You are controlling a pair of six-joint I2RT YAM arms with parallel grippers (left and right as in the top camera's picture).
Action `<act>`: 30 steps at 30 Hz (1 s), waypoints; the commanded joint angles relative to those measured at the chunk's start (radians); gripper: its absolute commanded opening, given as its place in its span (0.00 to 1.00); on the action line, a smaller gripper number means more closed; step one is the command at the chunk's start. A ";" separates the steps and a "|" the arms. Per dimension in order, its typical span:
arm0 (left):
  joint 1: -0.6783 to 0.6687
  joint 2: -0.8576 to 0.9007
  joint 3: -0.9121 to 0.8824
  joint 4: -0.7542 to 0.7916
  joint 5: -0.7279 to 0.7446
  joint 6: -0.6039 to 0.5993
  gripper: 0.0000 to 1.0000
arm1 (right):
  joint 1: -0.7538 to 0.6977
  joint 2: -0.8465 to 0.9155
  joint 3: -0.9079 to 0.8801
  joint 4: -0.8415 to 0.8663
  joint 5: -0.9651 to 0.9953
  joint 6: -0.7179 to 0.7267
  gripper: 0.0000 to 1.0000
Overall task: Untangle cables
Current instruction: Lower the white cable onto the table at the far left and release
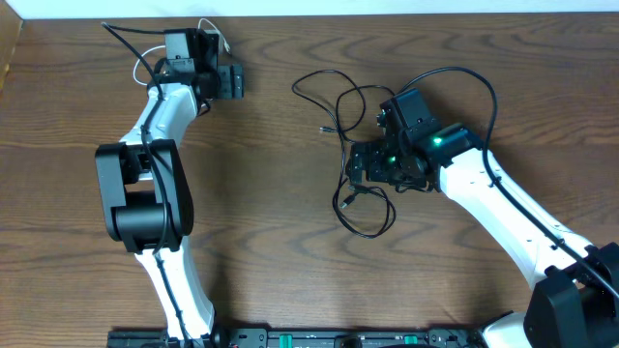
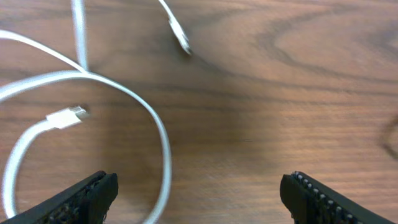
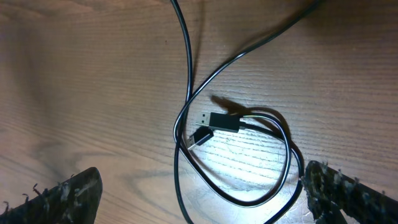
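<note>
Your left gripper (image 2: 199,186) is hovering spread above the white cable (image 2: 168,155), your right gripper (image 3: 202,180) is hanging wide open, black cables (image 3: 224,121) lying between its fingers

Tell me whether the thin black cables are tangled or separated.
Tangled: the thin black cables cross and loop over each other below the open right claw.

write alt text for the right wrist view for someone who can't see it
Thin black cables cross and loop on a brown wooden table, two small black plug ends lying close together just beside the crossing. The right tool stands open above them, its dark fingers at the bottom corners, holding nothing.
</note>
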 commanded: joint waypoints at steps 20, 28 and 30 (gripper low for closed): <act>0.046 0.160 -0.008 0.155 -0.135 0.050 0.08 | 0.016 0.007 -0.003 -0.005 -0.011 0.012 0.99; 0.067 0.144 0.016 0.399 -0.309 0.076 0.08 | 0.016 0.007 -0.003 -0.028 -0.019 0.013 0.99; 0.065 0.125 0.021 0.482 -0.322 0.076 0.08 | 0.016 0.007 -0.003 -0.027 -0.029 0.013 0.99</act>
